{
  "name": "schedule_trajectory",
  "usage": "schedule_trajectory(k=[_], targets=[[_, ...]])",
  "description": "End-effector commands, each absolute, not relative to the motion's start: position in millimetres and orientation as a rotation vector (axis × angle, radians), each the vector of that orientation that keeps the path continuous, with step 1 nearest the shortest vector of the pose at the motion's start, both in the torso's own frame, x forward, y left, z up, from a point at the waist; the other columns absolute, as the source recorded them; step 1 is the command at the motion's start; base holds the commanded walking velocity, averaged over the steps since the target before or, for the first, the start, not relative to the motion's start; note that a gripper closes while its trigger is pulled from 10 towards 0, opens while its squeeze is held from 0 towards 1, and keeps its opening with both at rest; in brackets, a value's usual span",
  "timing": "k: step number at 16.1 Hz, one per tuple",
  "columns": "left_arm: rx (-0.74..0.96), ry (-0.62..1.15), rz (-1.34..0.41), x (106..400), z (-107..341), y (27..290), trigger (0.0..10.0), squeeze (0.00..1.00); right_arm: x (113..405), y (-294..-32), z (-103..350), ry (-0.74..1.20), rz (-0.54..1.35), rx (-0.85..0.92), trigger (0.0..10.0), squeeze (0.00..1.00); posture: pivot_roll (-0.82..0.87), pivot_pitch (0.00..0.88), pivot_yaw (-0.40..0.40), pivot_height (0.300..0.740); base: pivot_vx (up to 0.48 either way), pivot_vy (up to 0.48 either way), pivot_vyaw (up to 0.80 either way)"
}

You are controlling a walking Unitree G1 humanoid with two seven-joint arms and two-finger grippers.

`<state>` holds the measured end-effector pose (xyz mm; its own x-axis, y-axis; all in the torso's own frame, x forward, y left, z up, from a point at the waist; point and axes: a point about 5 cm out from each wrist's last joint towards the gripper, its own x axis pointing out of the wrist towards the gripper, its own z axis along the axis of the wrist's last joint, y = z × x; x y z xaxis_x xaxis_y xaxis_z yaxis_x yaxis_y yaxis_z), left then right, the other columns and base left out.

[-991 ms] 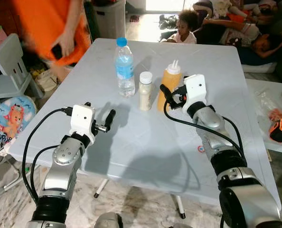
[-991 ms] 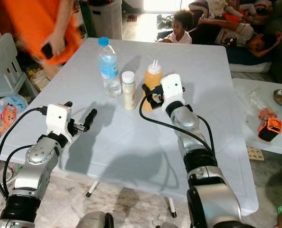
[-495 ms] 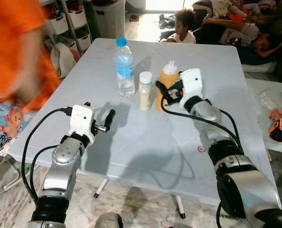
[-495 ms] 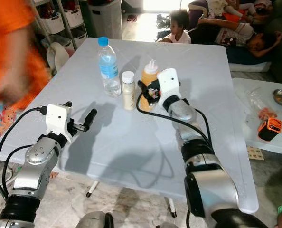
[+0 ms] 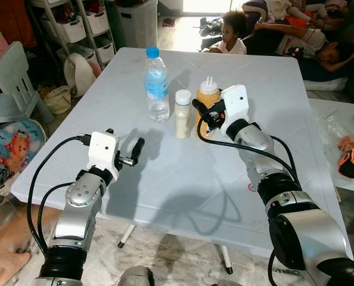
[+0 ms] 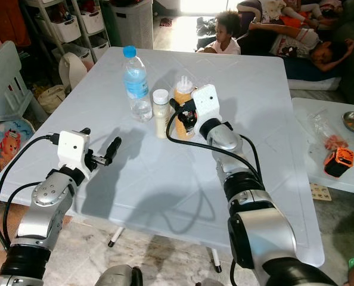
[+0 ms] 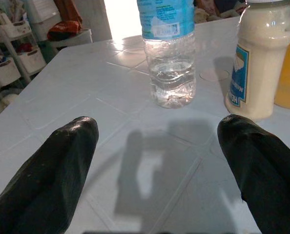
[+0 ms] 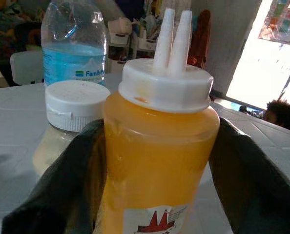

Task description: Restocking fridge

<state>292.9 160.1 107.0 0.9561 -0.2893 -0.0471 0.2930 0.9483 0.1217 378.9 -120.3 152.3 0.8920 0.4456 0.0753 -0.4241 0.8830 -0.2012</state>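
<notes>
On the white tabletop [image 5: 183, 179] three things stand upright in a row: a water bottle [image 5: 156, 84] with a blue cap, a small white-capped jar [image 5: 182, 114] just beside it, and an orange sauce bottle [image 5: 206, 102] with a white twin-nozzle cap just beside the jar. The right gripper [image 5: 202, 116] is at the sauce bottle — in the right wrist view its two black fingers [image 8: 67, 185] lie on both sides of the orange body and appear to touch it, so it is closed around the sauce bottle, which stands on the tabletop. The left gripper [image 5: 134, 154] hovers over the near part of the tabletop, well apart from the three things, and its fingers [image 7: 52, 170] are spread wide with nothing between them; the water bottle and the jar stand ahead of it. Beyond the far edge of the tabletop a child [image 5: 232, 33] sits, and another person [image 5: 311, 44] lies behind on a couch. A small grey chair [image 5: 10, 77] stands at the robot's left.
</notes>
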Motion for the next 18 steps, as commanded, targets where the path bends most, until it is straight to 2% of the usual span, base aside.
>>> schedule_trajectory(k=[1, 2, 3, 4, 6, 10, 13, 18], targets=[[0.143, 0.028, -0.3, 292.2, 107.5, 159.7, 10.0, 0.0, 375.8, -119.3, 151.9, -0.141, 0.465, -0.188, 0.0, 0.0, 0.08, 0.0, 0.051, 0.74, 0.0, 0.0, 0.0], [0.141, 0.027, -0.3, 292.3, 107.5, 159.1, 10.0, 0.0, 373.5, -120.2, 149.9, -0.146, 0.458, -0.182, 0.0, 0.0, 0.08, 0.0, 0.048, 0.74, 0.0, 0.0, 0.0], [0.14, 0.027, -0.3, 292.4, 107.4, 158.9, 10.0, 0.0, 371.6, -120.1, 148.3, -0.147, 0.457, -0.172, 1.9, 0.0, 0.08, 0.0, 0.046, 0.74, 0.0, 0.0, 0.0], [0.139, 0.027, -0.298, 292.5, 107.3, 158.7, 10.0, 0.0, 366.3, -119.9, 145.7, -0.161, 0.444, -0.178, 8.5, 0.0, 0.08, 0.0, 0.044, 0.74, 0.0, 0.0, 0.0], [0.135, 0.025, -0.295, 292.9, 107.1, 158.8, 10.0, 0.0, 355.6, -119.1, 147.9, -0.213, 0.405, -0.153, 10.0, 0.0, 0.08, 0.0, 0.042, 0.74, 0.0, 0.0, 0.0], [0.133, 0.024, -0.293, 294.2, 105.6, 158.8, 10.0, 0.0, 321.8, -116.7, 158.4, -0.264, 0.32, -0.068, 10.0, 0.0, 0.06, 0.0, 0.033, 0.74, 0.0, 0.0, 0.0], [0.154, 0.028, -0.24, 296.8, 105.0, 162.0, 10.0, 0.0, 283.1, -108.7, 163.9, -0.271, 0.304, -0.051, 10.0, 0.0, 0.04, 0.0, 0.035, 0.74, 0.0, 0.0, 0.0], [0.14, 0.052, -0.186, 299.0, 98.4, 164.6, 10.0, 0.0, 269.5, -127.9, 150.7, -0.178, 0.217, -0.027, 10.0, 0.0, 0.02, 0.0, 0.036, 0.74, 0.0, 0.0, 0.0]])
